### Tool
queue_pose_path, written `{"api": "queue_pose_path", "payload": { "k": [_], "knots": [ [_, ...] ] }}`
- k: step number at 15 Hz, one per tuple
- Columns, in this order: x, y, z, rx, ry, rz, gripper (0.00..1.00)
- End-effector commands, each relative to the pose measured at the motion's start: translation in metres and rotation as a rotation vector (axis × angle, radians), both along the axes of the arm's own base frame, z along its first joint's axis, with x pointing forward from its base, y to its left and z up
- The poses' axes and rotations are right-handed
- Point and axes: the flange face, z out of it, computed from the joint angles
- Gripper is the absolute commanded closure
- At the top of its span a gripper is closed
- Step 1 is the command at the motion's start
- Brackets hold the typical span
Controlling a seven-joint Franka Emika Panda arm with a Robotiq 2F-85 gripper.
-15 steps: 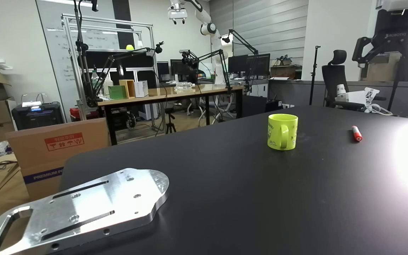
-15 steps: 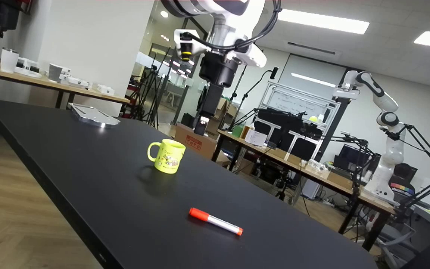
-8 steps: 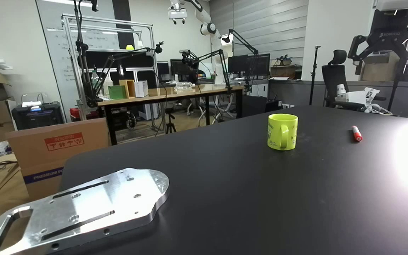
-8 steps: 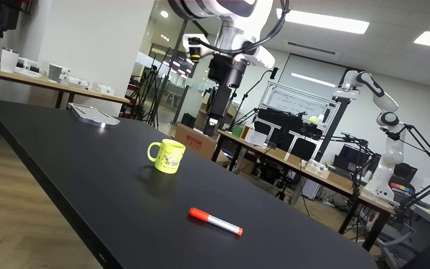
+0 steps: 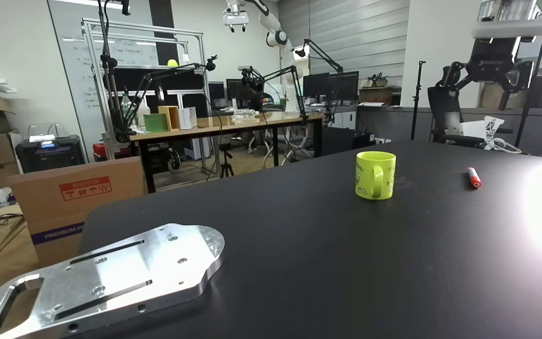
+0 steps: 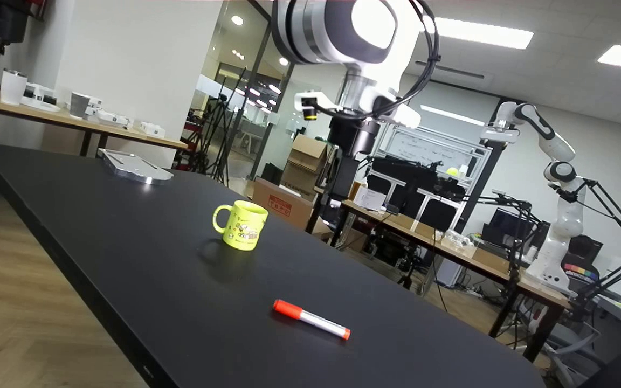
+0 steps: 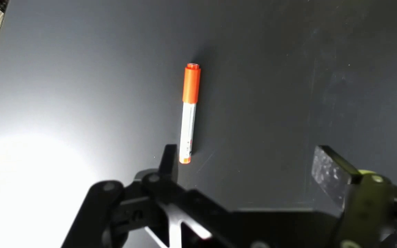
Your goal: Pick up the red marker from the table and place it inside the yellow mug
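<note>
The pincer (image 7: 245,151) hangs above the table (image 6: 143,280), its two fingers (image 7: 329,173) spread wide with nothing between them. The red marker (image 7: 189,112) lies on the table below the pincer; in the wrist view it extends ahead of the fingertips, nearer the line of one finger than the middle of the gap, with its capped end pointing away from the pincer. The yellow mug (image 6: 243,226) stands upright below the pincer and off to its side, well apart from the marker in both exterior views; its floor is hidden. Neither object is held, so the task is judged to be at the approach, with no transfer made: centring over the marker, descent, closing, lifting, carriage to the mug and release all remain to be done.
</note>
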Motion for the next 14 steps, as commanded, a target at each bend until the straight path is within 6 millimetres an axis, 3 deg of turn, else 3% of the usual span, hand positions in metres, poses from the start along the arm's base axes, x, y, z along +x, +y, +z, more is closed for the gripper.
{"api": "queue_pose_path", "payload": {
  "k": [1, 7, 14],
  "knots": [
    [0.013, -0.009, -0.028, -0.004, 0.008, -0.06, 0.0],
    [0.006, -0.021, -0.065, -0.03, 0.072, -0.085, 0.0],
    [-0.002, -0.019, -0.07, -0.025, 0.087, -0.042, 0.0]
  ]
}}
